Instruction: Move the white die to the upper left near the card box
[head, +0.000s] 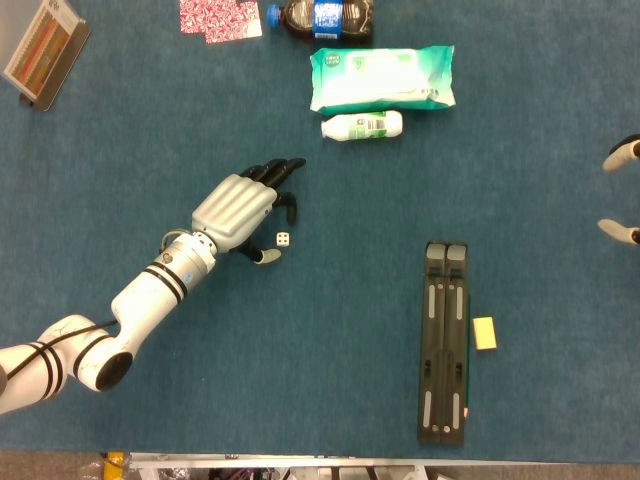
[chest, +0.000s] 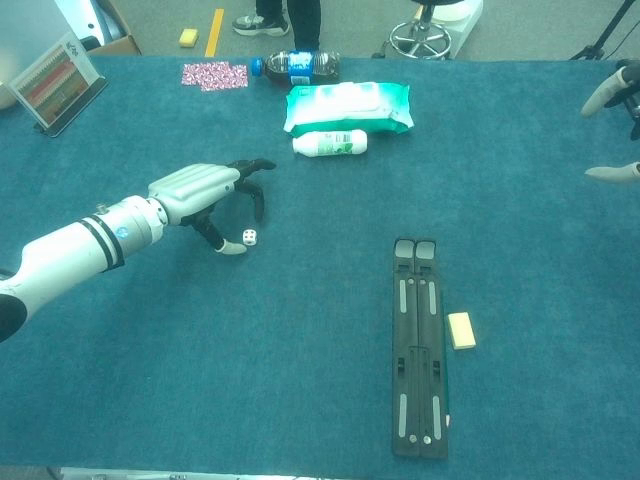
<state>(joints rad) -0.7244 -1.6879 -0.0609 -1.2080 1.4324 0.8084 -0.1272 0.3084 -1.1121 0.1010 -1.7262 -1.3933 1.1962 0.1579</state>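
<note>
The white die (head: 284, 238) (chest: 250, 237) lies on the blue cloth near the middle left. My left hand (head: 238, 207) (chest: 200, 190) hovers just left of it with its fingers apart. The thumb tip (head: 266, 257) is below the die and a dark fingertip (head: 291, 209) above it; neither plainly touches it. The red-and-white patterned card box (head: 220, 18) (chest: 214, 75) lies flat at the far upper left. At the right edge my right hand (head: 620, 192) (chest: 610, 128) shows only spread fingers holding nothing.
A cola bottle (head: 320, 18), a green wipes pack (head: 382, 78) and a small white bottle (head: 362, 125) lie at the back centre. A black folded stand (head: 445, 340) and a yellow block (head: 484, 333) lie front right. A tilted display card (head: 45, 50) stands far left.
</note>
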